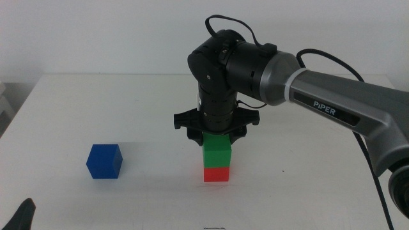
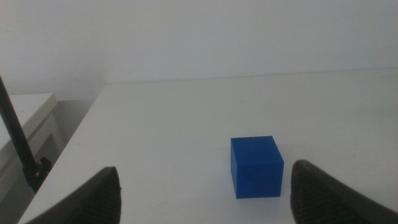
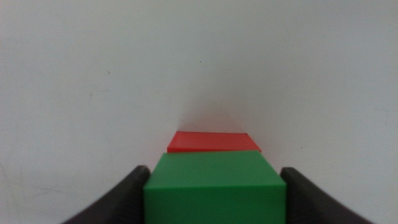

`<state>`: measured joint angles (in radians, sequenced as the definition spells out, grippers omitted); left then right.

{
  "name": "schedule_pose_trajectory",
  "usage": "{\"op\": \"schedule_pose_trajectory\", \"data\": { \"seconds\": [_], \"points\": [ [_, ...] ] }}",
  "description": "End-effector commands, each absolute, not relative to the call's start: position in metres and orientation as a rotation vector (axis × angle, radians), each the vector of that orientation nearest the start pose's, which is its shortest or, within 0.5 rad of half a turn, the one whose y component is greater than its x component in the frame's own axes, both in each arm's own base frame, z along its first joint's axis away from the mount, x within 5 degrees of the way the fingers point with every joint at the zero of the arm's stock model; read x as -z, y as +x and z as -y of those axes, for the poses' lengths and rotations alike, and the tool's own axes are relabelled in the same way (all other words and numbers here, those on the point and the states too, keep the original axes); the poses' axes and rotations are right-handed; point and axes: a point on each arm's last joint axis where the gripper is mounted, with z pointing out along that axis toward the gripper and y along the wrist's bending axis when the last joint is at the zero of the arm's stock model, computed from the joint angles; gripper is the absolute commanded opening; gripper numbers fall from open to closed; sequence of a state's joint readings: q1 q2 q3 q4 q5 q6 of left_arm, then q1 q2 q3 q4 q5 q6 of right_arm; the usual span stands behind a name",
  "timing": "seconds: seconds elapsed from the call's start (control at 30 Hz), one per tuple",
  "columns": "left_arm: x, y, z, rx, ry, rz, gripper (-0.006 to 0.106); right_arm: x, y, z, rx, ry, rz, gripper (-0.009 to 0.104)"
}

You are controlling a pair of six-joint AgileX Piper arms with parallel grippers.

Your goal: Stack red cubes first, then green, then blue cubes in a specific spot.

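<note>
Right now we see the right gripper pointing straight down over the middle of the white table, its arm coming in from 3 o'clock. Its two dark jaws sit against opposite sides of the green cube, one on each side, closed to the cube's width, so we log it as gripping the cube. In the right wrist view the green cube fills the gap between the jaws edge to edge.

Green cube sits directly on the red cube, faces roughly aligned, a two-high stack. Red cube rests flat on the table near centre. In the wrist view we catch only a strip of the red cube past the green one's far edge.

Blue cube sits alone on the table at 9 o'clock from the stack, well apart, upright.

Left gripper waits at the 7 o'clock corner, only a dark tip in the middle view. Its wrist view shows the jaws spread wide, nothing between them, with the blue cube on the table ahead, not touched.
</note>
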<state>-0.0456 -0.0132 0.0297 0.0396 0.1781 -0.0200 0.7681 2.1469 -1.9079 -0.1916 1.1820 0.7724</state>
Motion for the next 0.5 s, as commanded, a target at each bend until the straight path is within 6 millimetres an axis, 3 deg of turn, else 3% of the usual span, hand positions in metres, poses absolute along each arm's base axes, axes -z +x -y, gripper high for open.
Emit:
{"op": "schedule_pose_trajectory", "data": {
  "seconds": [0.0,0.13,0.23,0.33,0.47],
  "points": [
    [-0.197,0.055,0.002,0.028,0.043,-1.572,0.094,-0.270,0.343,-0.301,-0.103,-0.070,-2.744,0.058],
    [-0.197,0.055,0.002,0.028,0.043,-1.572,0.094,-0.271,0.345,-0.298,-0.104,-0.057,-2.745,0.077],
    [-0.197,0.055,0.002,0.028,0.043,-1.572,0.094,-0.284,0.343,-0.293,-0.143,-0.040,-2.729,0.086],
    [-0.197,0.055,0.002,0.028,0.043,-1.572,0.094,-0.316,0.335,-0.283,-0.187,-0.044,-2.663,0.088],
    [-0.197,0.055,0.002,0.028,0.043,-1.572,0.094,-0.379,0.312,-0.255,-0.268,-0.141,-2.533,0.087]
  ]
}}
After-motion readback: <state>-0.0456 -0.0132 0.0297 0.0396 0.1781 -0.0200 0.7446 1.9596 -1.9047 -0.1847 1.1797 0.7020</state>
